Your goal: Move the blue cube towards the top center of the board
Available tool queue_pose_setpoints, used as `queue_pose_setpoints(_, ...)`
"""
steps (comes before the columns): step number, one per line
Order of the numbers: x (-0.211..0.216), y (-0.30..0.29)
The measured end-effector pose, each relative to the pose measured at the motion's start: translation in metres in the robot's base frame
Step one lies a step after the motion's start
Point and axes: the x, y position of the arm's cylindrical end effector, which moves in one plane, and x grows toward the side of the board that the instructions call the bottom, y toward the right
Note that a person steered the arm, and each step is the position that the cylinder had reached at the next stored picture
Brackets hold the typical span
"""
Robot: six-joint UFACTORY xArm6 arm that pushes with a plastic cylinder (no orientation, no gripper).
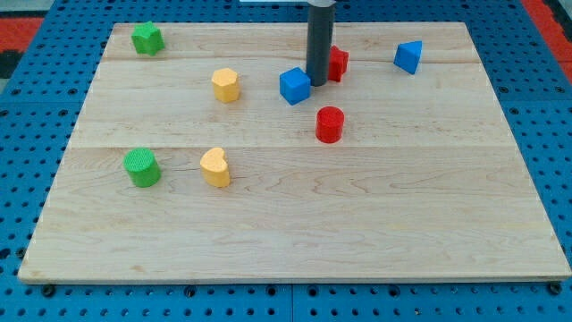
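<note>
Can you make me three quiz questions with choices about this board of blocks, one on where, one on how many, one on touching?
1. Where is my tip relative to the blue cube?
A. Right beside it, on the view's right
B. Far off at the view's bottom
C. By the green cylinder

2. How many yellow blocks are on the wooden board?
A. One
B. Two
C. Four

3. How does the red cylinder stand?
A. Stacked on the blue cube
B. Pressed against a yellow block
C. Alone, apart from the other blocks

Answers: 1 A, the rod's end sits just by the cube's right edge. 2 B, a yellow block lies left of the cube and a yellow heart lower down. 3 C, bare wood shows all around it.
</note>
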Motion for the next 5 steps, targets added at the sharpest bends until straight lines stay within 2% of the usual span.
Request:
queue_pose_setpoints(1,0.043,0.001)
queue_pose_setpoints(2,0.061,-0.004)
queue_pose_setpoints(3,0.054,-0.036)
queue_pose_setpoints(4,0.025,-0.052)
queue_pose_setpoints(5,-0.001,-0.042)
